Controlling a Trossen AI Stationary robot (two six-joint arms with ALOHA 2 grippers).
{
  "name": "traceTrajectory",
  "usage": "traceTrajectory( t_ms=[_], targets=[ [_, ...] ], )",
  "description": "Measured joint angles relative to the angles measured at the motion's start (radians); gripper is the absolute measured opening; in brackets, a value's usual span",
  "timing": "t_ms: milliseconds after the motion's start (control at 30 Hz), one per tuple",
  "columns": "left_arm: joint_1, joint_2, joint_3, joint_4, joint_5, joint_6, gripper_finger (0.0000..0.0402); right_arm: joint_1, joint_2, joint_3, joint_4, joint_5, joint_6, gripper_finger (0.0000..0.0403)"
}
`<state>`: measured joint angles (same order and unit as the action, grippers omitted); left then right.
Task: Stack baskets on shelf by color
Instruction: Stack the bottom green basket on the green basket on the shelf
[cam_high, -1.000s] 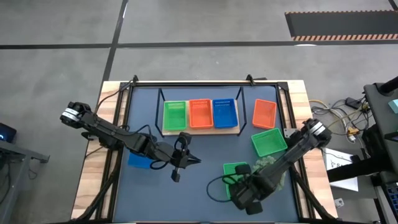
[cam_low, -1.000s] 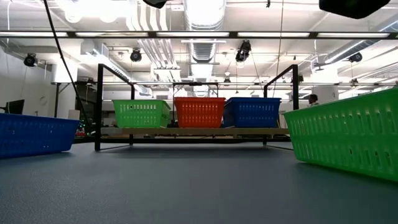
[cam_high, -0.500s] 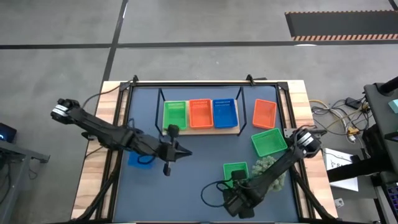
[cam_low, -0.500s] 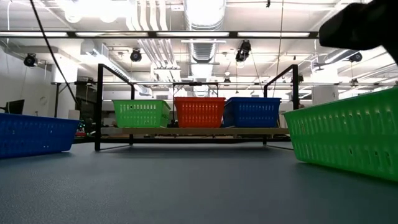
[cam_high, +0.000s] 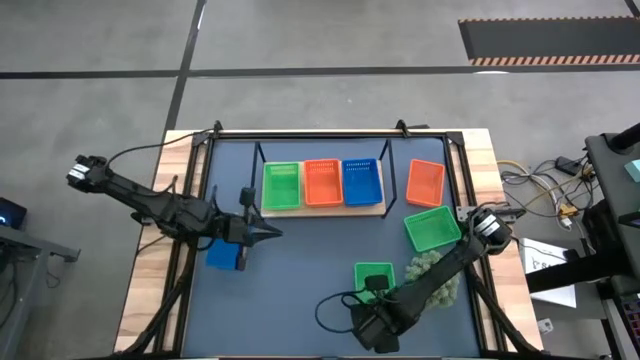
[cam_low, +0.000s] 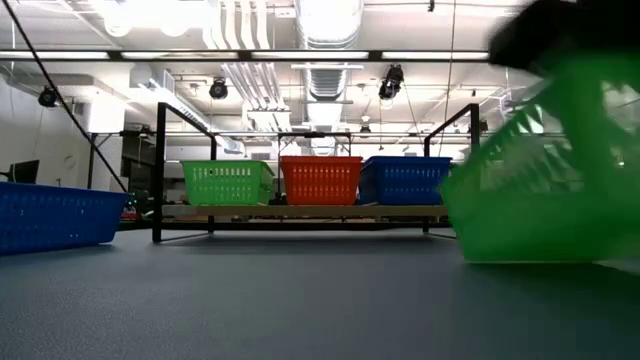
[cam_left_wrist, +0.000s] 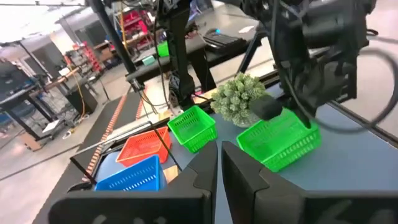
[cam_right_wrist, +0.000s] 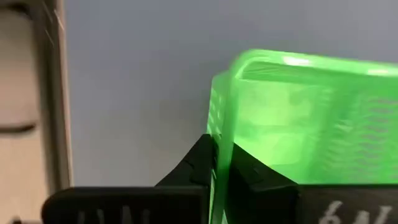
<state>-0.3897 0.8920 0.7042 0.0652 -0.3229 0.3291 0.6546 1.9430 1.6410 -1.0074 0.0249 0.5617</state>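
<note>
On the shelf (cam_high: 372, 208) stand a green (cam_high: 282, 185), an orange-red (cam_high: 322, 182) and a blue basket (cam_high: 361, 181). Another orange-red basket (cam_high: 425, 182) and a green one (cam_high: 432, 228) rest on the mat at the right, and a blue one (cam_high: 222, 256) at the left. My right gripper (cam_high: 377, 297) is shut on a third green basket (cam_high: 375, 276) near the front. My left gripper (cam_high: 270, 232) hangs shut and empty by the blue basket on the mat. My right gripper pinches a side wall of the green basket (cam_right_wrist: 221, 134) close to a corner, one finger (cam_right_wrist: 200, 163) outside and the other (cam_right_wrist: 250, 174) inside. The fingers point almost straight down, the arm reaching in from the table's right side. Blur keeps me from telling whether the basket is off the mat.
A round spiky green plant ball (cam_high: 432, 268) sits just right of the held basket. The shelf's black wire frame (cam_low: 160, 170) stands at the far middle. Bare dark-blue mat (cam_high: 300, 290) lies between the two arms.
My left gripper has drawn back toward the table's left edge, to beside the blue basket. My right gripper has gone a little toward the near edge. The green basket by it, still before, now shows blurred and shifted toward the table's left in the low view.
</note>
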Motion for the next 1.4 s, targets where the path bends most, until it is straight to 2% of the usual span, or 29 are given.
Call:
traceTrajectory(
  t_ms=[133,367,467,633,767,967,1033,1400],
  targets=[
    [0.000,-0.052,-0.082,0.099,0.000,0.015,0.0006,-0.050,-0.018,0.104,0.002,0.077,-0.083,0.0009],
    [0.000,-0.119,-0.128,0.161,0.000,0.053,0.0006,-0.170,-0.024,0.262,0.007,0.334,-0.308,0.0008],
    [0.000,-0.147,-0.128,0.170,0.000,0.055,0.0006,-0.244,-0.024,0.266,0.033,0.394,-0.381,0.0008],
    [0.000,-0.185,-0.137,0.193,0.000,0.062,0.0006,-0.376,-0.024,0.261,0.167,0.415,-0.527,0.0008],
    [0.002,-0.200,-0.140,0.189,-0.001,0.081,0.0006,-0.471,-0.024,0.260,0.300,0.396,-0.626,0.0008],
    [0.002,-0.209,-0.146,0.187,-0.003,0.101,0.0006,-0.596,-0.003,0.256,0.460,0.175,-0.679,0.0008],
    [0.001,-0.206,-0.148,0.186,0.000,0.111,0.0006,-0.623,0.010,0.256,0.519,0.139,-0.678,0.0008],
    [0.002,-0.207,-0.149,0.188,0.000,0.132,0.0006,-0.692,0.085,0.257,0.582,0.124,-0.716,0.0008]
  ],
)
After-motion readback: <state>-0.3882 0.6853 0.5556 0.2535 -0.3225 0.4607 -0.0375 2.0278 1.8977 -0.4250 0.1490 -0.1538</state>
